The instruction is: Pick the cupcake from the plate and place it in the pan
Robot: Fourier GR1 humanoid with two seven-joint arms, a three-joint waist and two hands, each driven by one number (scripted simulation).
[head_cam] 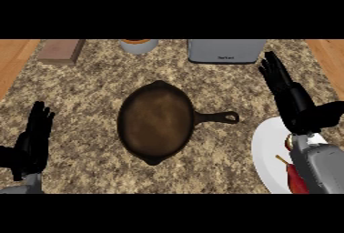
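Right hand [290, 98]: fingers straight and extended toward the far side, holding nothing, raised above the far rim of the white plate [267, 154] at the right edge of the view; its grey forearm [322, 168] enters from the lower right and covers much of the plate. Beneath the forearm, a red item [295, 178] with a thin pale stem lies on the plate; a good part of it shows, and it looks like a pear, not the cupcake. Left hand [32, 139]: open, fingers up, at rest near the lower left edge, touching nothing. Between the two hands, at the centre of the speckled granite worktop [80, 91], sits the dark cast-iron pan [156, 122], its bowl holding nothing, its handle [218, 118] pointing right toward the plate and ending just short of the rim. Along the far edge: a grey appliance [225, 51] right of centre, a pale round vessel with orange contents [138, 45] left of it, and a brown wooden block [60, 51] at the far left. Wooden surfaces [13, 59] flank the worktop on both sides.
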